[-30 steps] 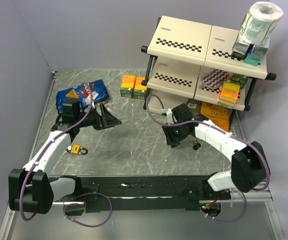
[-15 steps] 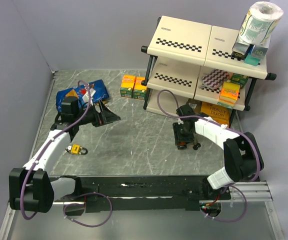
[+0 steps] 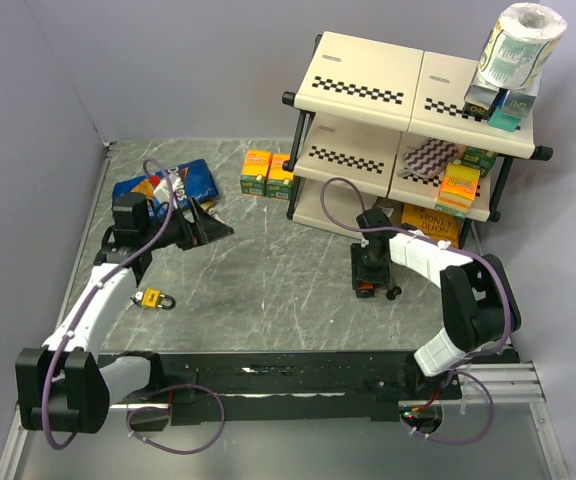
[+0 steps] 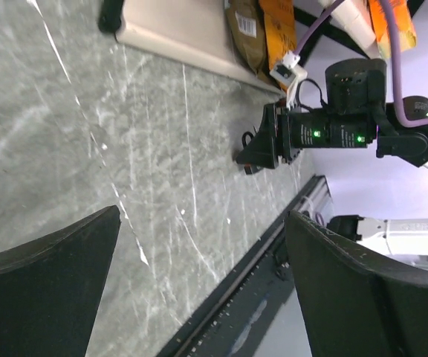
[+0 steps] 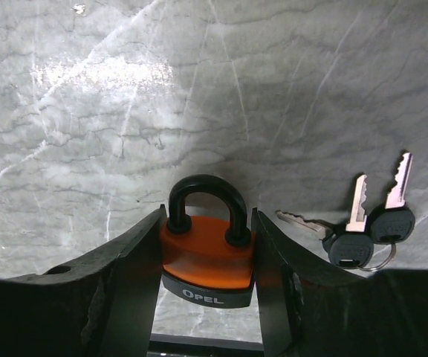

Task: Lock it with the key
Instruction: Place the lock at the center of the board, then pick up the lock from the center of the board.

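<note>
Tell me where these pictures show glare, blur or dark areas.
Right wrist: a white glare patch on the table at upper left; the orange padlock and keys are sharp. Left wrist: the left gripper shows only dark, featureless fingers. Top external: even light, nothing blown out on the shelf.

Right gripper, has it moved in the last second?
Yes. The right gripper, its fingers either side of the orange padlock, has swung right and down.
</note>
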{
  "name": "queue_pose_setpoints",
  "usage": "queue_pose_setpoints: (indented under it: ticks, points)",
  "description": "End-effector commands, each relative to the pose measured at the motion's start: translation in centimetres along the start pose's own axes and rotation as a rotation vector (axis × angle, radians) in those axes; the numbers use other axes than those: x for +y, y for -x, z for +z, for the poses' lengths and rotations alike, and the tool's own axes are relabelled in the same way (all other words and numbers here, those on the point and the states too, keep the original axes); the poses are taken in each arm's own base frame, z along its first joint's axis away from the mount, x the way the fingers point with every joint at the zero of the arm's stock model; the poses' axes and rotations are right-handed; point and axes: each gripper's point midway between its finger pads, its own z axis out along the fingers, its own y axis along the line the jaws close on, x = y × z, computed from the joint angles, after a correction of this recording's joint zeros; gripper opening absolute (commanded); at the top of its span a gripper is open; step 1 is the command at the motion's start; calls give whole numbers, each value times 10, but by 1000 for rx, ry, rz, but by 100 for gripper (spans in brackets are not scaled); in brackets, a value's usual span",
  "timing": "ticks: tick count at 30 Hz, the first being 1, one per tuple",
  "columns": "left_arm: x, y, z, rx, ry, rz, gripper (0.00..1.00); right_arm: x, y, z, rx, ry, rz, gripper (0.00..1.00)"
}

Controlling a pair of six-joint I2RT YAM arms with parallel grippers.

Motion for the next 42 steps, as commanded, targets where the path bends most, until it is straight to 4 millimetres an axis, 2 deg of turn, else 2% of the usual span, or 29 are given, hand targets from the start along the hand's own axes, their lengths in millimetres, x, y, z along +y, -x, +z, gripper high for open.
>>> queue_pose_setpoints:
  ticks: [1,2,3,6,7,9,10,11,12,13,16,21,23,24,25,26,27,28,30,31,32,34,36,38,39,42]
  points:
    - [-20,25,-18,-101,-23,137,96,5,18,-3,-39,7,44,55]
    - [-21,27,-21,-108,-14,162,96,5,18,-4,-42,8,41,62]
    - [-26,34,-26,-133,-5,193,96,6,19,-6,-44,10,38,64]
    - [-22,47,-34,-195,63,236,96,8,23,-14,-69,22,33,77]
    - [-26,53,-38,-221,71,257,96,8,26,-18,-87,23,37,86]
    - [-27,55,-43,-218,86,294,96,10,27,-23,-98,37,24,86]
    - [-33,58,-48,-209,82,379,96,12,29,-29,-113,57,15,87]
    - [-34,55,-50,-187,79,385,96,14,29,-34,-124,73,7,87]
    - [-43,54,-53,-173,51,406,96,18,29,-38,-133,96,-8,87]
    - [-44,52,-53,-156,49,423,96,25,31,-49,-160,146,-26,88]
    - [-41,46,-52,-82,52,392,96,41,32,-72,-219,255,-98,89]
    - [-22,42,-54,33,86,362,96,69,32,-107,-325,365,-281,90]
    - [-15,41,-59,67,85,462,96,81,32,-124,-377,392,-384,91]
    - [-13,43,-61,81,92,504,96,88,38,-137,-420,399,-423,92]
    - [-5,34,-66,136,100,564,96,92,42,-147,-464,400,-483,93]
    - [3,33,-70,159,114,597,96,103,41,-155,-487,412,-525,93]
    - [10,32,-73,195,124,618,96,107,50,-171,-550,405,-570,96]
    - [19,20,-80,267,124,685,96,110,55,-178,-585,397,-619,97]
    - [41,12,-94,366,158,753,96,119,63,-197,-649,407,-682,99]
    - [51,10,-100,421,149,890,96,122,66,-203,-681,412,-726,100]
    - [66,0,-114,501,191,904,96,125,72,-212,-716,411,-738,100]
    - [84,-11,-127,603,185,1057,96,124,84,-221,-771,386,-732,100]
    - [105,-25,-143,716,228,1132,96,127,88,-227,-795,389,-754,100]
    - [127,-28,-154,816,252,1263,96,131,90,-232,-819,412,-763,100]
    - [138,-40,-156,862,228,1318,96,134,90,-233,-820,427,-787,100]
    - [162,-53,-157,936,215,1386,98,145,83,-238,-794,498,-829,100]
